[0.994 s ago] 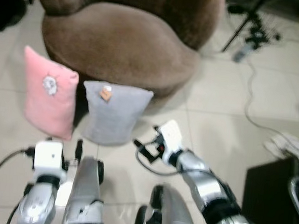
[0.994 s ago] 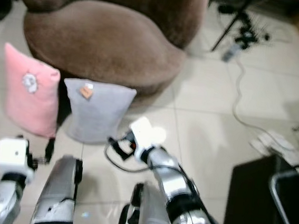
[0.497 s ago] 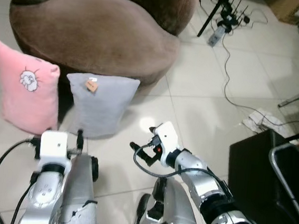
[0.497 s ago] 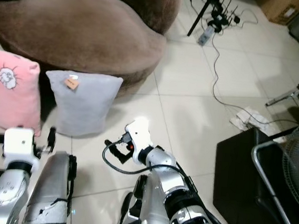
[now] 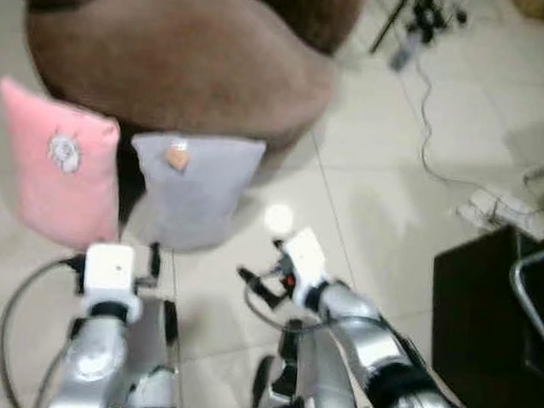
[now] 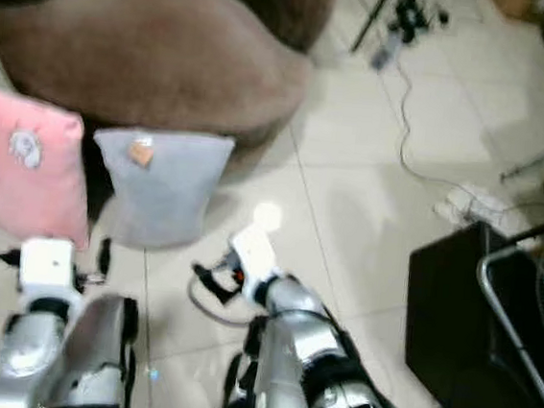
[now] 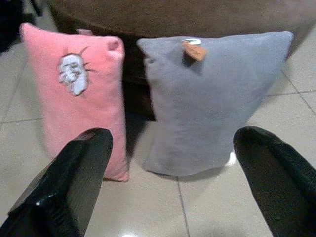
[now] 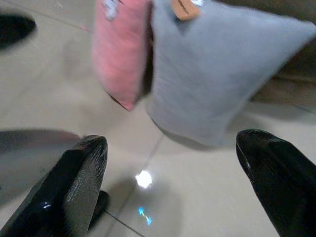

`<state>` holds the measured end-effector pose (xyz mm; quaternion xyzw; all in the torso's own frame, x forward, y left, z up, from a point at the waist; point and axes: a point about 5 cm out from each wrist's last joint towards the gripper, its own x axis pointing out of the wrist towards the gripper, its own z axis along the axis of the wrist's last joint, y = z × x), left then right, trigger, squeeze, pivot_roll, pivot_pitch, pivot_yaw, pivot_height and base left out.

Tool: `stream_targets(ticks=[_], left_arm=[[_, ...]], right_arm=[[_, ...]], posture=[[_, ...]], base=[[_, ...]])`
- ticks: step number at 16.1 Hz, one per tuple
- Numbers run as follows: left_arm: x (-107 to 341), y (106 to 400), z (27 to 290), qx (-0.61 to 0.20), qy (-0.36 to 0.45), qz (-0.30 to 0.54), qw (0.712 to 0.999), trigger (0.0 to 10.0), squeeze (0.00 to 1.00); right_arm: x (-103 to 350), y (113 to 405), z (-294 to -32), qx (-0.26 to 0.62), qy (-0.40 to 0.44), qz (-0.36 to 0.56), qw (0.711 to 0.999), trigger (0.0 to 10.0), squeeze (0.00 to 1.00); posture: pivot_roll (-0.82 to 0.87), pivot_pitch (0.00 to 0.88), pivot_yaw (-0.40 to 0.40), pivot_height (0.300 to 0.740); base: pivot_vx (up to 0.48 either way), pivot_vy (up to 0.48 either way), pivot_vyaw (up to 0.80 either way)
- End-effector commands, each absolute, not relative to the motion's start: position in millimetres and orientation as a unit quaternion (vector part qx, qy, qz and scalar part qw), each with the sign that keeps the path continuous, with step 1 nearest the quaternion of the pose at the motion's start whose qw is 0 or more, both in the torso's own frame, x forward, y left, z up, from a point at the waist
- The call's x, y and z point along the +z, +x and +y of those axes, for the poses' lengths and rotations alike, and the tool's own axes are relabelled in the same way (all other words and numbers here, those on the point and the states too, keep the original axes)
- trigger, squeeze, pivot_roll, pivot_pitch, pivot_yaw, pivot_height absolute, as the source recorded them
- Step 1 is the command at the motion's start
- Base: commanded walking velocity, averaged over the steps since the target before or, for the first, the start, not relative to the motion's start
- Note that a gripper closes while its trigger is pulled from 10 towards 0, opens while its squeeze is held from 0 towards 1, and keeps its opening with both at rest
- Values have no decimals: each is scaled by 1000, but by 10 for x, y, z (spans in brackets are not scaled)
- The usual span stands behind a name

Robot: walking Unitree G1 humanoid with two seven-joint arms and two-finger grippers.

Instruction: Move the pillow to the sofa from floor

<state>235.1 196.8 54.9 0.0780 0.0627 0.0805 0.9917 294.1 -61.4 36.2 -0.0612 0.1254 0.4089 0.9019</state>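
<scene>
The left claw (image 7: 168, 182) is held spread wide and empty, aimed at the grey pillow (image 7: 212, 98), which is framed between its fingers but not touched. The right claw (image 8: 173, 182) is likewise parted wide, gripping nothing, and pointed at the same pillow from the other side, apparently for a two-sided grasp. The grey pillow is propped upright on the tiled floor (image 5: 387, 206) against the brown sofa (image 5: 181, 51), just beside a pink pillow (image 5: 64, 165).

Bare floor (image 5: 216, 285) separates both tools from pillows (image 5: 196, 192).
</scene>
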Motion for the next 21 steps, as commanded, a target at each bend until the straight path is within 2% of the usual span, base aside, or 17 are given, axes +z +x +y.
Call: stream_targets(ticks=[1, 7, 11, 15, 21], left_arm=[[493, 2312, 1965, 81, 85, 77, 990, 10000, 0], [436, 2382, 1908, 81, 120, 109, 983, 10000, 0], [350, 2449, 1866, 62, 181, 146, 971, 10000, 0], [360, 2446, 1817, 57, 193, 138, 970, 10000, 0], [366, 2485, 1777, 49, 211, 138, 967, 10000, 0]], right_arm=[[338, 2928, -639, 410, -59, 131, 900, 10000, 24], [340, 2876, -562, 421, -47, 126, 897, 10000, 27], [343, 2866, -533, 425, -45, 125, 896, 10000, 27], [334, 2860, -513, 425, -44, 128, 895, 10000, 24], [340, 2858, -501, 427, -43, 127, 894, 10000, 24]], posture=[[217, 292, -241, 625], [198, 299, -234, 625], [188, 296, -227, 625], [184, 298, -221, 625], [181, 297, -218, 625]], base=[[326, 352, 0], [449, 0, 0], [307, -352, 0], [0, 0, 0], [0, -420, 0]])
